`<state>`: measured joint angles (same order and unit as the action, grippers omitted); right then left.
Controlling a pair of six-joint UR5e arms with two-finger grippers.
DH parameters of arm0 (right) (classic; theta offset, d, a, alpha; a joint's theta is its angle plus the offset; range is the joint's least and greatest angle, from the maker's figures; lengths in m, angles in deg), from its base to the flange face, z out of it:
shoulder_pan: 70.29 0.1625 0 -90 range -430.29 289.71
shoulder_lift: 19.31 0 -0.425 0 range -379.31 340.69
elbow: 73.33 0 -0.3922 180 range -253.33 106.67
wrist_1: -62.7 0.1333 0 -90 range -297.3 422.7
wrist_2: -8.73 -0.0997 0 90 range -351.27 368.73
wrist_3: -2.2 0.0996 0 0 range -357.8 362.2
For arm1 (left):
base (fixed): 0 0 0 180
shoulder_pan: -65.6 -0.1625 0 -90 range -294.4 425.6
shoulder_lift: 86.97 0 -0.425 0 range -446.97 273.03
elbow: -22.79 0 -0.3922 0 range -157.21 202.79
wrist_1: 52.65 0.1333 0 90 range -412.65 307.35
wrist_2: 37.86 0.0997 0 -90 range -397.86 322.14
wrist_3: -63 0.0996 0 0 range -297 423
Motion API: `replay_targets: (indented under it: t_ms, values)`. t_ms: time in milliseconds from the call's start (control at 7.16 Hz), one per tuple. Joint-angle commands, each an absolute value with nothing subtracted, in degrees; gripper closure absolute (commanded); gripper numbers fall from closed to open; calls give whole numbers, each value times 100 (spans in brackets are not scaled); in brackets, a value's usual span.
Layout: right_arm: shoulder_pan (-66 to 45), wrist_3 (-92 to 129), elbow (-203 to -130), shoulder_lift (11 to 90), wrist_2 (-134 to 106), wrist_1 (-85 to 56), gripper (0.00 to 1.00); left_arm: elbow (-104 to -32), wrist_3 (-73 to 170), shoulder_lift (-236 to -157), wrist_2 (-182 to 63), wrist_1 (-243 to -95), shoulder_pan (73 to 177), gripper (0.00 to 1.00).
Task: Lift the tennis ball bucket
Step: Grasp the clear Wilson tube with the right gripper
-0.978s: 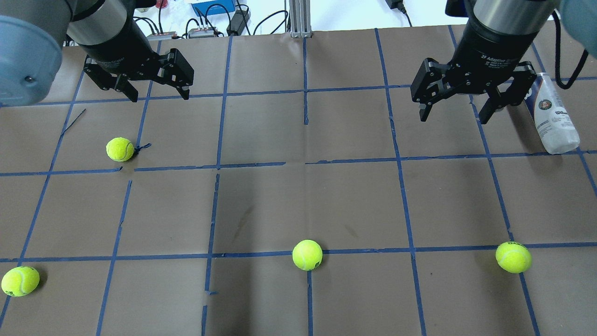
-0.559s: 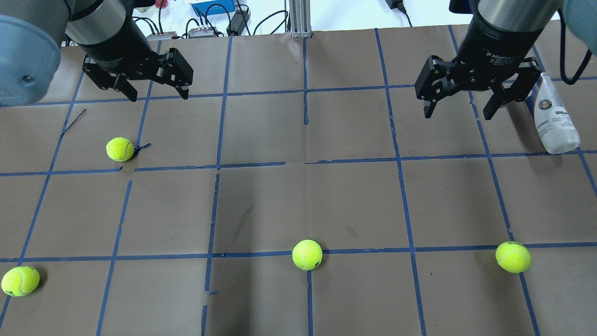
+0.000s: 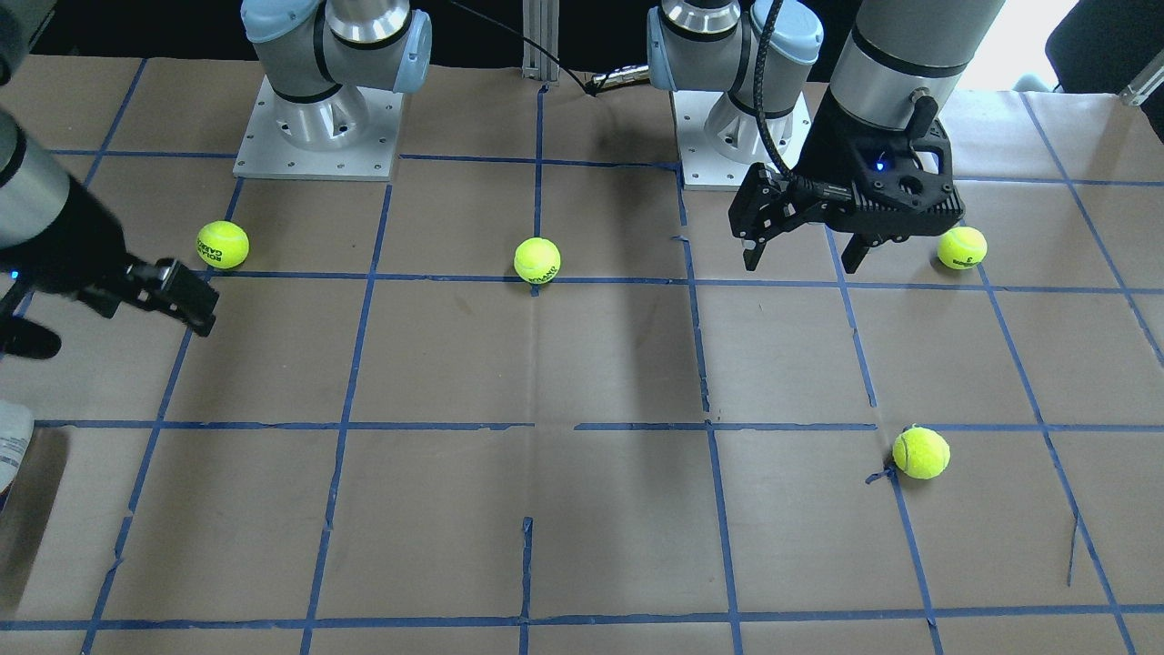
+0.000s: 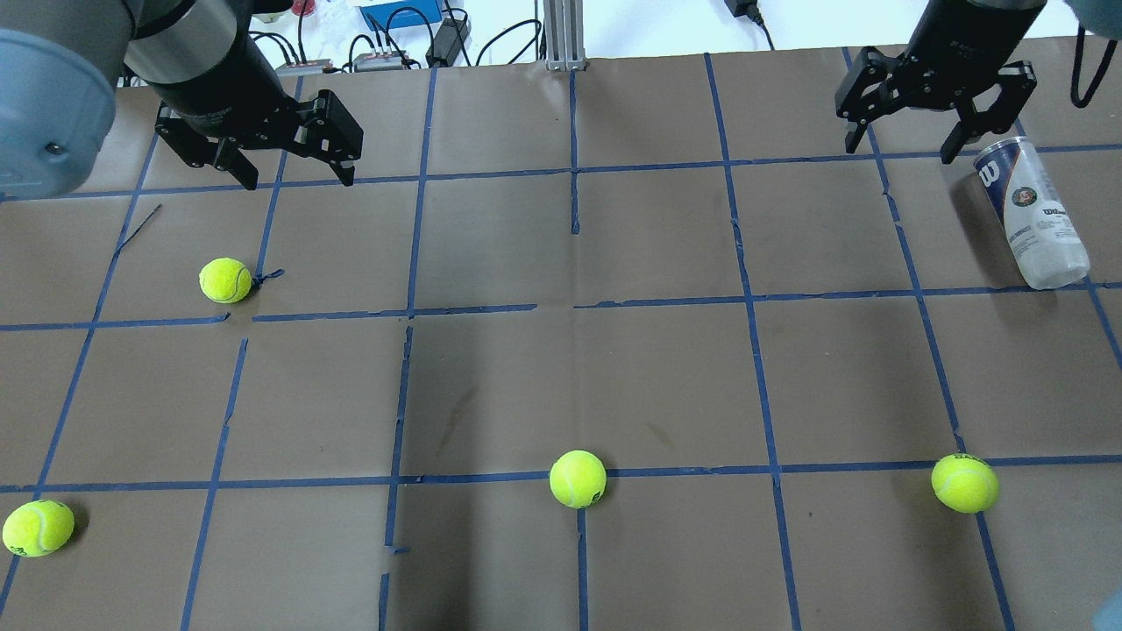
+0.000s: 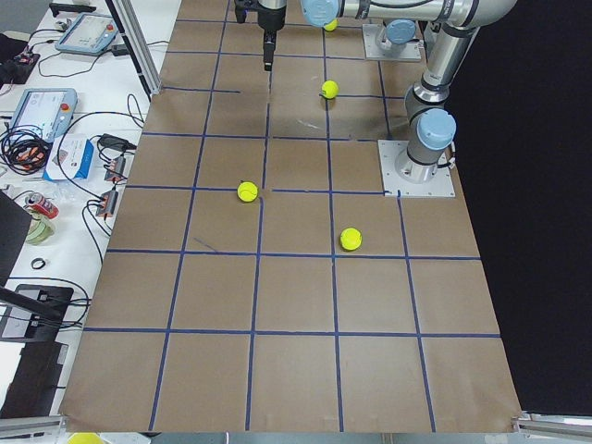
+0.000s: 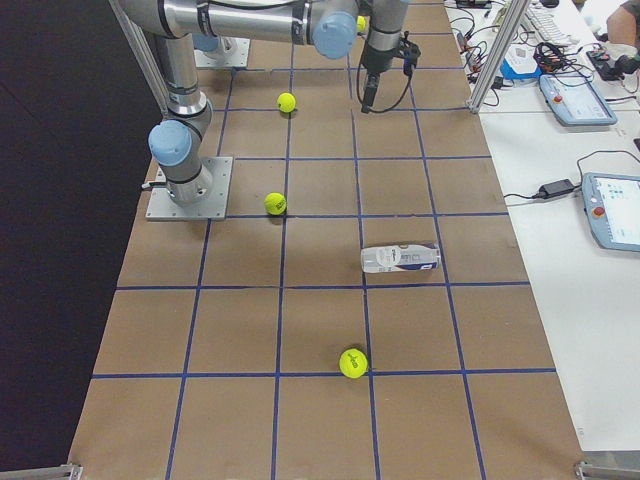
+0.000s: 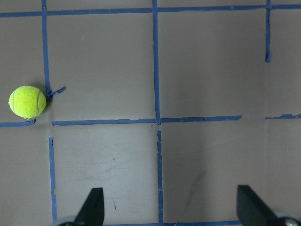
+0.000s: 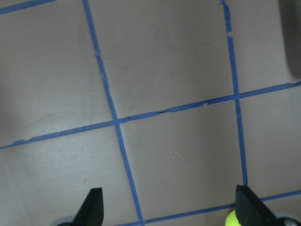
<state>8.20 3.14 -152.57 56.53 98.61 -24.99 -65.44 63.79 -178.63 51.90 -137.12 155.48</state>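
Observation:
The tennis ball bucket (image 4: 1033,215) is a clear can with a white and dark blue Wilson label. It lies on its side at the table's far right and also shows in the exterior right view (image 6: 400,258). Only a sliver of it (image 3: 13,438) shows at the front-facing view's left edge. My right gripper (image 4: 900,149) is open and empty, hovering just left of the can's far end and apart from it. Its fingertips (image 8: 93,205) frame bare table. My left gripper (image 4: 298,177) is open and empty over the far left, also in the front-facing view (image 3: 802,264).
Several yellow-green tennis balls lie on the brown, blue-taped table (image 4: 570,368): one below the left gripper (image 4: 225,280), one front left (image 4: 38,528), one front centre (image 4: 578,478), one front right (image 4: 964,483). Cables and boxes (image 4: 399,17) lie beyond the far edge.
My right gripper has moved away from me and to the right, toward the can's far end, uncovering that end. The left gripper and the balls have not moved.

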Motion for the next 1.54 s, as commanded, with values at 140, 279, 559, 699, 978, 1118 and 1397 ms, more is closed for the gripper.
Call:
replay_targets:
  t_ms: [140,279,559,699,978,1118,1397]
  values:
    - [117,-611,-14543,4472,10579,-3376,0,-6563,6379,-17855,5187,-13720,15542,0]
    - [-284,-980,-14140,3893,10637,-3772,0,-6563,6388,-17864,5187,-13702,15542,0]
    - [-542,-1517,-13662,2952,10646,-4508,0,-6563,6379,-17864,5187,-13676,15542,0]
    - [-760,-2016,-13618,2582,10429,-5175,0,-6563,6388,-17864,5187,-13676,15542,0]
    - [-877,-2372,-13617,2263,10111,-5558,0,-6563,6388,-17864,5187,-13676,15542,0]
    - [-877,-2372,-13626,2218,10015,-5577,0,-6563,6388,-17864,5187,-13676,15542,0]
    - [-894,-2416,-13740,2261,10013,-5280,0,-6563,6388,-17864,5187,-13676,15542,0]
